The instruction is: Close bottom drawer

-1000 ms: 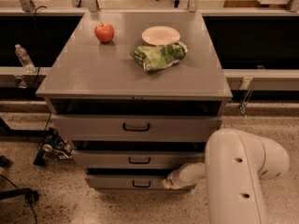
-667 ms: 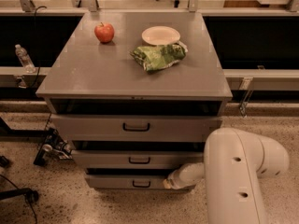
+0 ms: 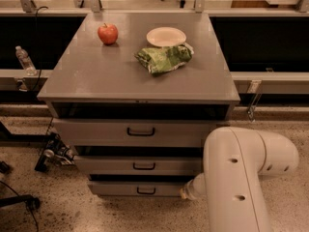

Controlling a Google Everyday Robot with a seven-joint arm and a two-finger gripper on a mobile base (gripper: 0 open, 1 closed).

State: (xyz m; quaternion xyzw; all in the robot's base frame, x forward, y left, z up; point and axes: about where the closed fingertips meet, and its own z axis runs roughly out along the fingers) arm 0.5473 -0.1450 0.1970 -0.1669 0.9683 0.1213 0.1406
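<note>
Bottom drawer [image 3: 116, 188]: lower centre of frame, lowest of three in cabinet [image 3: 96, 74]; front stood proud, dark gap above; judged part open, closing push not yet finished. Gripper [image 3: 189, 192]: at drawer's right end, beside arm; grip state could not be told

White rounded arm [image 3: 241, 178]; hand [image 3: 189, 191] at bottom drawer [image 3: 116, 188]

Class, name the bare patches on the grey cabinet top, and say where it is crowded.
Free: the whole front strip of the cabinet top, ahead of the apple and green bag; also the left edge beside the apple. Crowded: back right, where the bag lies against the plate. The gripper sits low by the bottom drawer's right end.
</note>
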